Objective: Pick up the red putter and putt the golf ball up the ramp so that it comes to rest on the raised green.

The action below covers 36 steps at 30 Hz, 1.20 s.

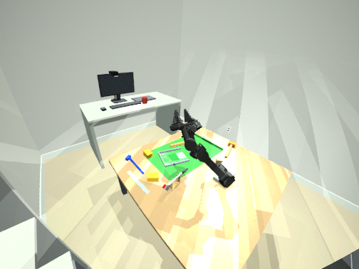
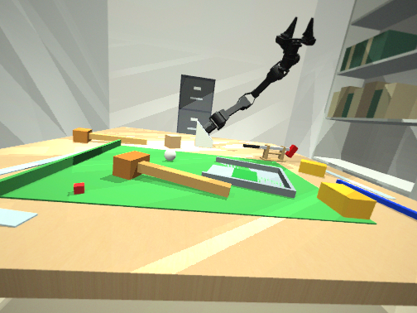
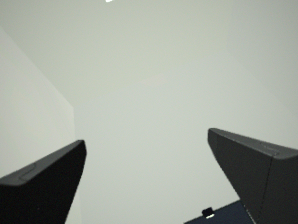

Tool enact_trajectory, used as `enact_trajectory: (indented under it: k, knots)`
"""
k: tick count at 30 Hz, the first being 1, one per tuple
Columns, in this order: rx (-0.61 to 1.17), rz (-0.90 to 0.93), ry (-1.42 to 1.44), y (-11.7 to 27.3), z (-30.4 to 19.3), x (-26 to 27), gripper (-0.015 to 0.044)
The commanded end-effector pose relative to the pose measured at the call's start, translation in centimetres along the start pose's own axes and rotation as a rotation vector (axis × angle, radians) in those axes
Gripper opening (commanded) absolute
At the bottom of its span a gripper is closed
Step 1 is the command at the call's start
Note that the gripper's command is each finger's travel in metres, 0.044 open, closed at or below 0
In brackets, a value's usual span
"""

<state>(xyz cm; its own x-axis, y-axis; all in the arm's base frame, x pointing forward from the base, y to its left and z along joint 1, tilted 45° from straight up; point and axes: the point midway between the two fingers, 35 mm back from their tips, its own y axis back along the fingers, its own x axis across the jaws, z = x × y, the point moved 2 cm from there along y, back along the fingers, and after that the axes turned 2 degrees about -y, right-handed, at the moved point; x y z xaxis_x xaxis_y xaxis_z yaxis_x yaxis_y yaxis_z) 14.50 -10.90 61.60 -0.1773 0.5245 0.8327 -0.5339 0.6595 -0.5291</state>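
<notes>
Wooden table (image 2: 124,244) under a green mat (image 2: 174,188), two yellow blocks (image 2: 345,199), blue-handled tool (image 2: 372,195), wooden mallet (image 2: 105,137).

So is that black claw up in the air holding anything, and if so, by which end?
Nothing is held. The gripper points upward with its fingers spread; the red putter lies on its stand.

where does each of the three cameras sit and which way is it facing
top: high up in a room corner, looking down across the table toward the desk with the monitor; the whole arm shows, hand raised.
exterior: low at the table edge, looking across the green mat to the filing cabinet; arm and open hand show.
wrist: on the arm, aimed up at bare wall and ceiling; only two fingertips show.
shared: top and exterior both show the red putter on its stand and the raised green.
</notes>
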Motion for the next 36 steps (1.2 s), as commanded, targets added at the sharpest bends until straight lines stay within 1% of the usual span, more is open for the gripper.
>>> enact_trajectory:
  k: [1, 2, 7, 10, 14, 18, 23, 27, 32, 36]
  knots:
    - [0.009, -0.003, 0.013, -0.1, -0.2, -0.1, 0.0426]
    - [0.034, -0.012, 0.052, -0.2, -0.8, -0.6, 0.044]
    - [0.306, -0.067, 0.412, -0.9, -6.9, -5.1, 0.044]
    - [0.447, -0.071, 0.571, -0.7, -9.7, -7.4, 0.044]
    - [0.678, -0.048, 0.807, 0.3, -13.7, -11.2, 0.044]
    - [0.911, 0.015, 1.003, 2.1, -17.2, -14.8, 0.044]
    - [1.166, 0.13, 1.17, 4.8, -20.4, -18.4, 0.044]
    - [1.369, 0.258, 1.266, 7.4, -22.4, -21.1, 0.044]
    - [1.624, 0.476, 1.329, 11.3, -24.4, -24.1, 0.044]
    - [1.803, 0.686, 1.32, 14.7, -25.5, -26.1, 0.044]
